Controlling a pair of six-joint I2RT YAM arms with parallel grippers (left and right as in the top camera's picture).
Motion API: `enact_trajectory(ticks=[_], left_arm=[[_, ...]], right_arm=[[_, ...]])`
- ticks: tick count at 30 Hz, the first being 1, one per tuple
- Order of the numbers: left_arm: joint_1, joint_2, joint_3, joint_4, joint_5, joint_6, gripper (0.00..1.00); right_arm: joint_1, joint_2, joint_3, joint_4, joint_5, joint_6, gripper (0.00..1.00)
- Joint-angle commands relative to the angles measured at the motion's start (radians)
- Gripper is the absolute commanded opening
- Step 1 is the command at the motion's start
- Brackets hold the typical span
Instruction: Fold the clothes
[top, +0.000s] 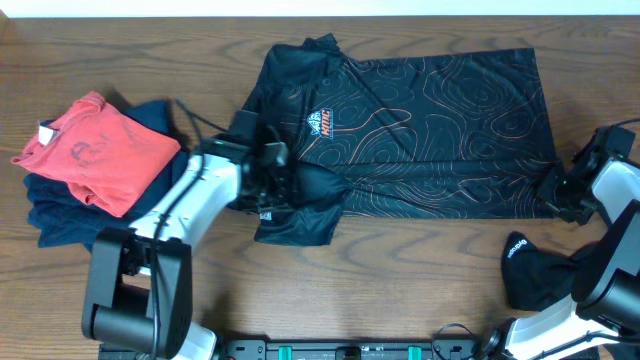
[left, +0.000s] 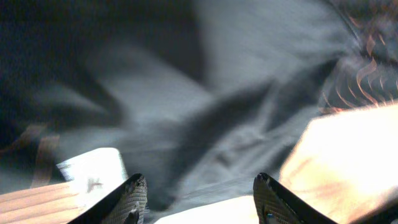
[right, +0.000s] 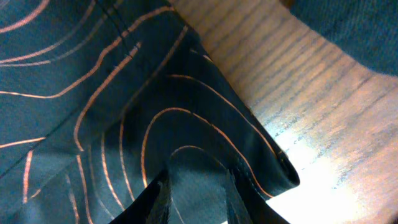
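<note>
The black T-shirt (top: 430, 120) with thin orange contour lines and a small logo (top: 321, 124) lies spread across the table's middle and right. Its collar points left and one sleeve is folded near the front. My left gripper (top: 272, 180) is low over that sleeve area. In the left wrist view its jaws (left: 200, 198) are wide apart over blurred black cloth (left: 236, 81). My right gripper (top: 556, 192) is at the shirt's front right corner. In the right wrist view its fingers (right: 198, 186) are part open over the cloth (right: 93, 93).
A red shirt (top: 95, 150) lies on a pile of navy clothes (top: 60, 215) at the left. A small black garment (top: 540, 272) with white print lies at the front right by the right arm. Bare wood table (top: 400, 270) shows in front of the shirt.
</note>
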Motion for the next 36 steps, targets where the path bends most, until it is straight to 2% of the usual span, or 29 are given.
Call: enact_trajectory(ticks=[1,10,17,18,21,28,30,33,36], left_arm=[[-0.067,0.007,0.004,0.01,-0.047,0.034,0.59],[-0.238,0.059,0.004,0.081,-0.05,0.036,0.59],[-0.315,0.137,0.004,0.092,-0.05,0.035,0.58],[-0.32,0.144,0.004,0.092,-0.05,0.035,0.51],[-0.322,0.148,0.005,0.092,-0.088,0.035,0.07],[-0.255,0.105,0.116,0.011,-0.279,0.038,0.06],[-0.224,0.092,0.169,0.006,-0.293,0.048,0.06],[-0.178,0.087,0.253,0.031,-0.292,0.047,0.06],[-0.154,0.087,0.274,0.129,-0.292,0.047,0.06]], right_arm=[[0.012,0.006,-0.048,0.005,0.006,0.005,0.28],[0.012,0.006,-0.049,0.005,0.006,0.005,0.28],[0.012,0.006,-0.049,0.005,0.006,0.008,0.28],[0.012,0.006,-0.049,0.006,0.006,0.008,0.28],[0.012,0.006,-0.049,0.005,0.006,0.008,0.28],[0.012,0.006,-0.049,0.004,0.005,0.008,0.27],[0.012,0.006,-0.049,0.003,0.004,0.008,0.27],[0.012,0.006,-0.049,0.003,-0.005,0.008,0.27],[0.012,0.006,-0.049,0.004,-0.005,0.008,0.27]])
